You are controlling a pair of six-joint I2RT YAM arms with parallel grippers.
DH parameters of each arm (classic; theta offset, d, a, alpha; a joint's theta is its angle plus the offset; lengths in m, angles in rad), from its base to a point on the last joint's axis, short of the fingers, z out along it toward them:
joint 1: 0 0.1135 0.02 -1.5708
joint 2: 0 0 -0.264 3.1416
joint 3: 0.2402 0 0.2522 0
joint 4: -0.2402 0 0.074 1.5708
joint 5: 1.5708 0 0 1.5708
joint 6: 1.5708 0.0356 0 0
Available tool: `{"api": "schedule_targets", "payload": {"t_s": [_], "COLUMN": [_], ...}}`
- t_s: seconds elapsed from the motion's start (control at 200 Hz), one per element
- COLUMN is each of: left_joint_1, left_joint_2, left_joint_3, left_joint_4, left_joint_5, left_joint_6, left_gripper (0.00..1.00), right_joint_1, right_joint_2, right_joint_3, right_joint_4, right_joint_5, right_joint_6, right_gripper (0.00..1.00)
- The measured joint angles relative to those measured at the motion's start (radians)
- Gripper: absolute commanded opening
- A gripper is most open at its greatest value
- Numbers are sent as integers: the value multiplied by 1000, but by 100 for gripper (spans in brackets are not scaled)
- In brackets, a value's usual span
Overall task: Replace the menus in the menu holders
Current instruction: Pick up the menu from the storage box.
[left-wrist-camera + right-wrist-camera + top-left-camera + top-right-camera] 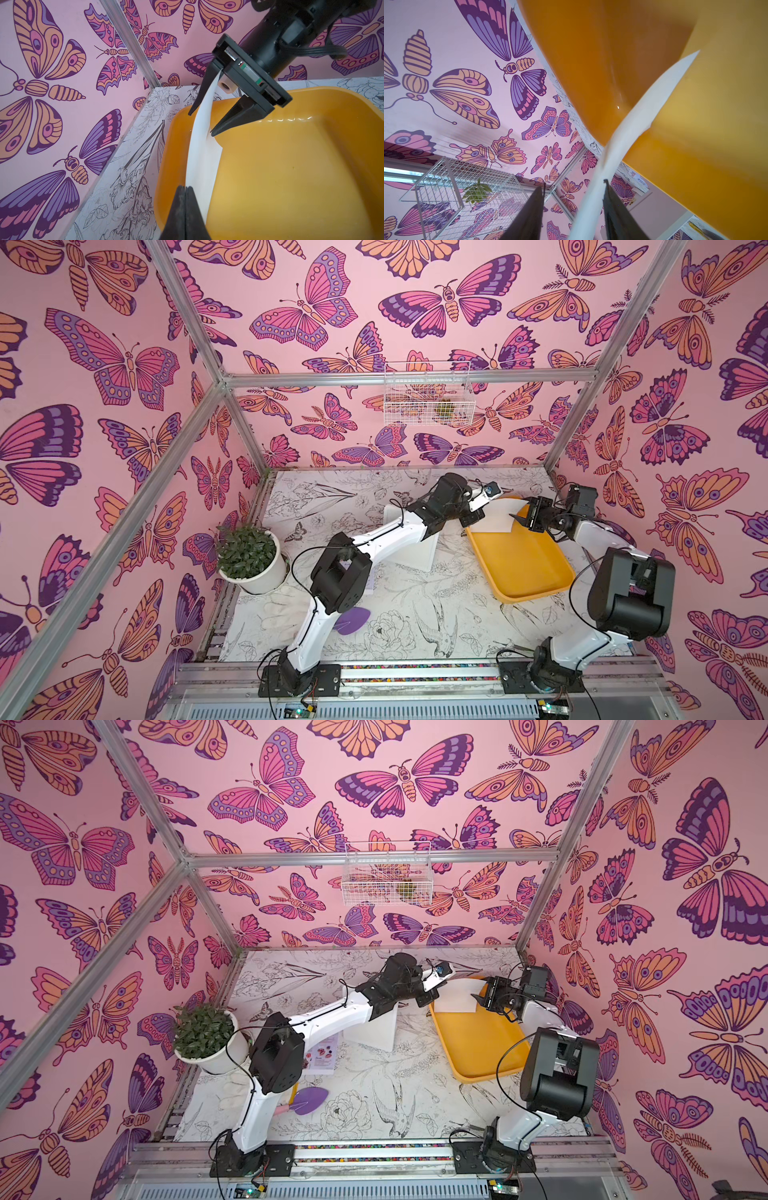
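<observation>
A white sheet, a menu (500, 516) with its blank back up, hangs curved over the yellow tray (523, 568). My left gripper (185, 188) is shut on one edge of this menu (204, 145). At the opposite edge my right gripper (574, 182) stands open, and the sheet (643, 116) passes between its jaws, close to one finger. In the left wrist view the right gripper (200, 124) straddles the paper. The white menu holder (374, 1031) stands behind the left arm, partly hidden. A second menu (322, 1056) with food photos lies flat on the table under that arm.
A potted plant (249, 560) stands at the table's left edge. A purple trowel (309, 1100) lies near the left arm's base. A wire basket (428, 393) hangs on the back wall. The butterfly walls close in on three sides.
</observation>
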State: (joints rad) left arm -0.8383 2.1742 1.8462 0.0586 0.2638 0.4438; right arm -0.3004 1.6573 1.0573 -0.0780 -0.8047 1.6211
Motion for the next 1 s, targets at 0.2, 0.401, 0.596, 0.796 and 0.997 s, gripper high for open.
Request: {"api": "schedule_targets", "payload": {"t_s": [0.2,0.401,0.596,0.796,0.997], "left_joint_1": [0,1,2,2,2], "left_joint_2": [-1,-8,-27,-42,-43], "left_joint_3": [-13,-41,-73,-88,-91], "left_joint_4": [18,34,58,80,84], "left_joint_5": [-3,-2,-2,2,5], "left_joint_6": [-3,-5,-7,-8,-11], "left_gripper": [0,0,0,0,0], "right_joint_1": [0,-7,-13,-13,-13], "right_joint_2": [0,0,9,21,34], "right_joint_3": [-14,-20,-21,-33,-35], "right_joint_4": [34,44,75,102,125], "right_joint_5": [-6,-12,-20,-25,-27], "right_joint_6": [6,7,21,32,38], "right_gripper": [36,38,40,39,36]}}
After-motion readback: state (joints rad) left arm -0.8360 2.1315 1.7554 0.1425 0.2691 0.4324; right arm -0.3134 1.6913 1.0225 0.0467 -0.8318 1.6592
